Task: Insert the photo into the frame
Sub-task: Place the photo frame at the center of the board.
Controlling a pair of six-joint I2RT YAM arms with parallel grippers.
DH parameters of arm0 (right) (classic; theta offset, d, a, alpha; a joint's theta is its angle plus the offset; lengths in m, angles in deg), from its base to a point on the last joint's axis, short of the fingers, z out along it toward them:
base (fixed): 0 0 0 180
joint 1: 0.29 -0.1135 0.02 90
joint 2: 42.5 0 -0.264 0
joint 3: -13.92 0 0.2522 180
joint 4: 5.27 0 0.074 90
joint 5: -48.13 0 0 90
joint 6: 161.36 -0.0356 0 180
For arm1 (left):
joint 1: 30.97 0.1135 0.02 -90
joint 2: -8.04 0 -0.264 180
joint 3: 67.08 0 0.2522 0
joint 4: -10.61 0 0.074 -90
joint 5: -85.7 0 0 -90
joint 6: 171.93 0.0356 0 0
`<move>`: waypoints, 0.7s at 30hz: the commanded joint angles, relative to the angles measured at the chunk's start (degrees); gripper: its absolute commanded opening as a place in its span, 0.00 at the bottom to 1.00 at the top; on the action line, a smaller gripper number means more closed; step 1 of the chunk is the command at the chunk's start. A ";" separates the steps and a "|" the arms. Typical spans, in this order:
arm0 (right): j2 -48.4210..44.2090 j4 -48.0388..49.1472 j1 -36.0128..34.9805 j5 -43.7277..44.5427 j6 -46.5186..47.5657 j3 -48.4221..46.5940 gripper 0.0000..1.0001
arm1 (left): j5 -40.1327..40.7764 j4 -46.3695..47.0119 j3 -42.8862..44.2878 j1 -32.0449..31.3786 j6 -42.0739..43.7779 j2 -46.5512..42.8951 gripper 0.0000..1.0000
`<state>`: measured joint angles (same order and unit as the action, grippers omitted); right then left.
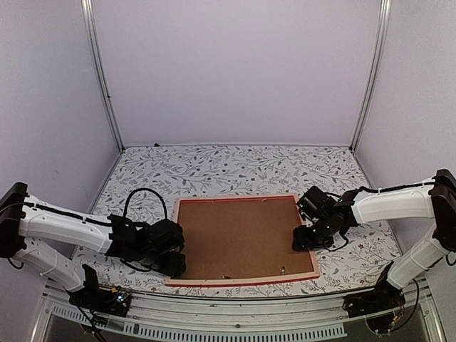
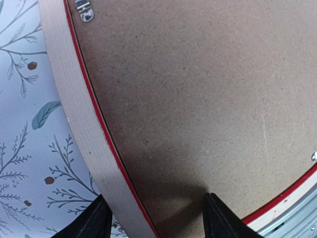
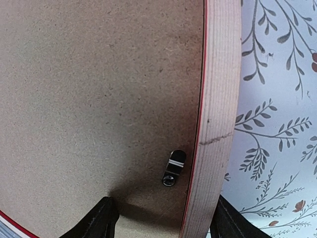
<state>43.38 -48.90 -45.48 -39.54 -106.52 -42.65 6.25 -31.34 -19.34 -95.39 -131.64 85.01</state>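
The frame (image 1: 242,281) lies face down in the middle of the table, pale wood back up, with a red edge along its near side. A plain brown backing board (image 1: 239,235) fills it. The photo is hidden. My left gripper (image 1: 173,265) is open at the near left corner. In the left wrist view it (image 2: 156,224) straddles the pale rail (image 2: 79,119), one finger outside on the table side, one over the board (image 2: 198,89). My right gripper (image 1: 306,242) is open at the right rail. In the right wrist view it (image 3: 163,224) straddles the rail (image 3: 218,99) beside a metal turn tab (image 3: 173,167).
The table wears a floral cloth (image 1: 235,167). Pale walls and metal posts close in the back and sides. Another metal tab (image 2: 84,10) sits by the left rail. The table's metal near edge (image 1: 235,313) runs just below the frame.
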 commanded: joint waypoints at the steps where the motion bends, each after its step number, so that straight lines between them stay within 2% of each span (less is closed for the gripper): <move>1: 1.13 0.86 0.10 1.45 0.33 -0.70 0.66 | 3.41 0.10 0.24 2.13 2.35 0.61 0.65; 5: -0.99 -0.60 0.73 1.55 0.69 -2.17 0.72 | 2.28 0.46 0.85 5.29 4.60 -3.62 0.81; 11: -2.40 -0.63 2.49 -0.37 2.11 -4.10 0.76 | -3.09 3.88 0.99 12.13 9.32 -7.38 0.92; 15: -0.43 -0.47 3.71 -0.55 3.14 -5.53 0.77 | -7.10 6.58 2.43 17.34 12.32 -4.56 0.92; 21: 0.00 0.80 7.88 -2.68 5.42 -6.69 0.74 | -9.58 7.54 6.86 23.06 17.23 1.07 0.80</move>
<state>43.01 -49.06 -39.97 -40.40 -103.35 -47.61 -0.75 -26.05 -15.93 -75.24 -119.25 83.28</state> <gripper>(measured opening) 0.749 0.832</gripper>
